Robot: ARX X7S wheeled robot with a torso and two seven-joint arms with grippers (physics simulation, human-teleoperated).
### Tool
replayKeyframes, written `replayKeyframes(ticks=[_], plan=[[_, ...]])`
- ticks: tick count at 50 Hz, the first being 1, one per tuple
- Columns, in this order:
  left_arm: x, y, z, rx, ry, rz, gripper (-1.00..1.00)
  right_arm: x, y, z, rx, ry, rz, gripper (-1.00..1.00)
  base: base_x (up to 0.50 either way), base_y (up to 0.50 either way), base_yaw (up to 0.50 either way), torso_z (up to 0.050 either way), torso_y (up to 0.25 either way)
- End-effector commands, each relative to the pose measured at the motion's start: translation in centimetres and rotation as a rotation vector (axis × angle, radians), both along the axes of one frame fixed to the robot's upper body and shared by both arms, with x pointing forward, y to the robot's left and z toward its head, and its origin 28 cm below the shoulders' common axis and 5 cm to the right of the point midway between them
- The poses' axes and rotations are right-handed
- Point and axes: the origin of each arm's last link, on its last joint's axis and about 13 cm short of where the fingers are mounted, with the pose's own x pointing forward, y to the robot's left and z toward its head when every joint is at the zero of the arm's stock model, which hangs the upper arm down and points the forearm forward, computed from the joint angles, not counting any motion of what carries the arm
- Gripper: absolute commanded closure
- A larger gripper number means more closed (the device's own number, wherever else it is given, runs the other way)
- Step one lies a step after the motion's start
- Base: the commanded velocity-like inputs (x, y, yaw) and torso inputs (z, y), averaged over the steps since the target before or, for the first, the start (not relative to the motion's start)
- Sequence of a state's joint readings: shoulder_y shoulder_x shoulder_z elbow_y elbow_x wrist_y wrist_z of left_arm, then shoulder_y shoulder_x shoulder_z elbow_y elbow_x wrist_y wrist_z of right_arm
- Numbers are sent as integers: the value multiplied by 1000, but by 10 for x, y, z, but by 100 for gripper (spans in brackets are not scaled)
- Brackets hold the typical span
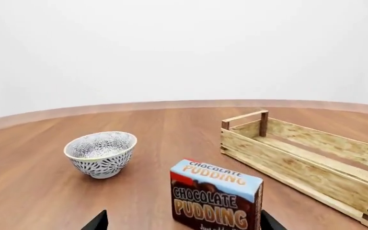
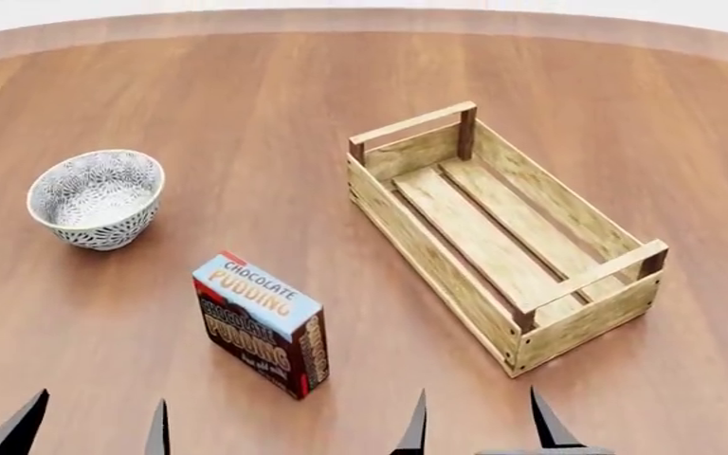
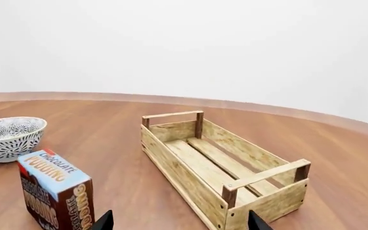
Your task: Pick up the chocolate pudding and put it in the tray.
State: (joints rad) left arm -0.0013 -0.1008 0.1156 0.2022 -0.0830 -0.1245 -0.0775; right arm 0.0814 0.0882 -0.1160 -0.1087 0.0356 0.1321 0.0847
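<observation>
The chocolate pudding (image 2: pixel 261 322) is a small carton with a light-blue top and dark brown sides, standing on the wooden table near the front. It also shows in the left wrist view (image 1: pixel 214 194) and the right wrist view (image 3: pixel 55 195). The tray (image 2: pixel 497 232), a light-wood slatted crate, lies to its right and is empty; it also shows in the wrist views (image 1: pixel 312 158) (image 3: pixel 222 165). My left gripper (image 2: pixel 92 427) is open, just short of the carton. My right gripper (image 2: pixel 472 427) is open, near the tray's near end. Both hold nothing.
A white-and-grey patterned bowl (image 2: pixel 96 197) stands at the left, behind the carton; it also shows in the left wrist view (image 1: pixel 101 153). The round table's far edge (image 2: pixel 364 17) curves across the back.
</observation>
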Motion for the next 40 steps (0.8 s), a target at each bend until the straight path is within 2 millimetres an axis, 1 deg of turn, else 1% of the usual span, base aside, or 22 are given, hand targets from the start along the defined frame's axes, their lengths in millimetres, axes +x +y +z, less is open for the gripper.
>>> replayKeyframes(ticks=[1,6,10,27,35,40], plan=[[-2,-2,4,-16,-6,-14,-100,1,0,1,21,-7,9,-100,258,74,0,0,0],[-3,-2,6,-12,-10,-13,-100,1,-1,0,22,-6,9,-100,265,52,0,0,0],[-2,-2,2,-7,-2,-13,-100,1,0,0,22,-7,10,-100,269,47,0,0,0],[-3,-2,2,-8,-4,-13,-100,1,0,2,19,-11,10,-100,270,47,0,0,0],[-3,-2,4,-2,-11,-16,-100,2,2,5,16,-9,12,-100,272,46,0,0,0],[-3,-2,6,2,-12,-16,-100,4,3,11,11,-19,15,-100,213,38,0,0,0]])
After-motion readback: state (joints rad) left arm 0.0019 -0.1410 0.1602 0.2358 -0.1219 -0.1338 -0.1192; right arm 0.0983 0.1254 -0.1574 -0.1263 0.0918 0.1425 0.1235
